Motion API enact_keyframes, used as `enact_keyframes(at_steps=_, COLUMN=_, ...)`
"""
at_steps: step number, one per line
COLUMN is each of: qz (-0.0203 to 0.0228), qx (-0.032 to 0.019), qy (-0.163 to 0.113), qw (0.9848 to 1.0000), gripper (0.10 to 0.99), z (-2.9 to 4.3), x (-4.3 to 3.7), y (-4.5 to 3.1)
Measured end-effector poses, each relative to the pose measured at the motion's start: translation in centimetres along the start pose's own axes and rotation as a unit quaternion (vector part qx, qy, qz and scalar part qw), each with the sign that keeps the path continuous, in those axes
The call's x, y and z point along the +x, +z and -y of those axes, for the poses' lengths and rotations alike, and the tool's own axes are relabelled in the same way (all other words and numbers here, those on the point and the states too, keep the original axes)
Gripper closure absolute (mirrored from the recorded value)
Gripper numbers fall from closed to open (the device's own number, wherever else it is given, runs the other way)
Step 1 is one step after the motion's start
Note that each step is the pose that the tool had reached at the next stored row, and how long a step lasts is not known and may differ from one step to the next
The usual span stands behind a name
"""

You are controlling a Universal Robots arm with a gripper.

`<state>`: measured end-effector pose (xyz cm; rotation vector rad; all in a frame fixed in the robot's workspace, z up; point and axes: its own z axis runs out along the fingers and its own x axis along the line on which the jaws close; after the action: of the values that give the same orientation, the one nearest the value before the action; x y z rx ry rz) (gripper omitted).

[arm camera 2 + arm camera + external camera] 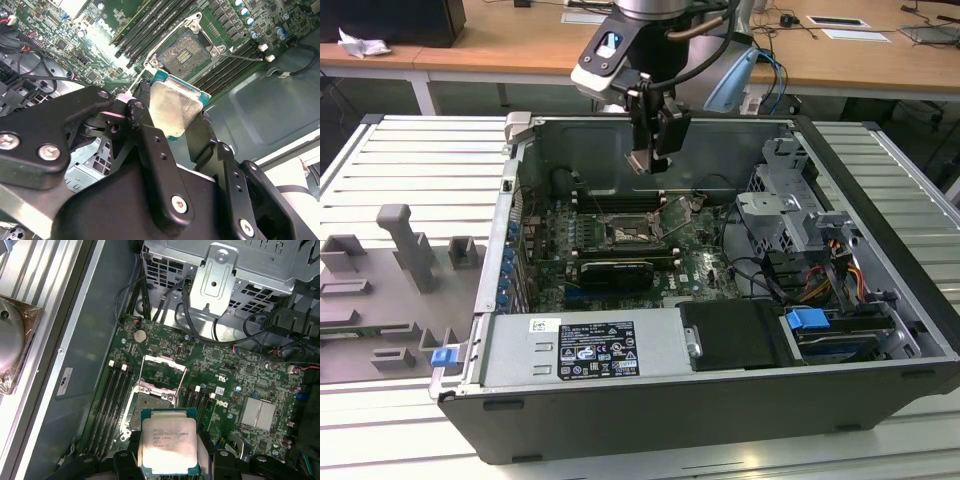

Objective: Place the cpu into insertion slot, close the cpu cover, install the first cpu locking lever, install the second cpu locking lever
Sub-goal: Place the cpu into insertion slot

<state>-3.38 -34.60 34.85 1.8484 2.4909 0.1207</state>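
Note:
My gripper (646, 158) hangs over the open computer case (880, 200), shut on the cpu (641, 161). The cpu (169, 445) is a small square chip with a pale metal top, pinched between the black fingers (150, 145) in both wrist views. The cpu (172, 107) is in the air, a short way above the motherboard. Below it the insertion slot (146, 409) lies bare, and the cpu cover (150, 386) stands swung open at the slot's right edge. A thin wire locking lever (242, 57) sticks out beside the slot (184, 52).
Memory slots (112, 400) flank the socket. A long black card (615, 270) lies just in front of it, and a metal drive cage (785, 205) with cables stands at the exterior view's right. The power supply (585, 350) fills the case's front. A grey fixture (405, 245) sits outside on the slatted table.

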Motion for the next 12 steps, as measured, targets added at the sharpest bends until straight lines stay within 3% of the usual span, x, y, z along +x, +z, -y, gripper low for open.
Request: enact_keyframes(at_steps=12, qz=0.0013, qx=-0.0003, qy=0.015, qw=0.9999, gripper=0.561, z=0.01, x=0.00, y=0.17)
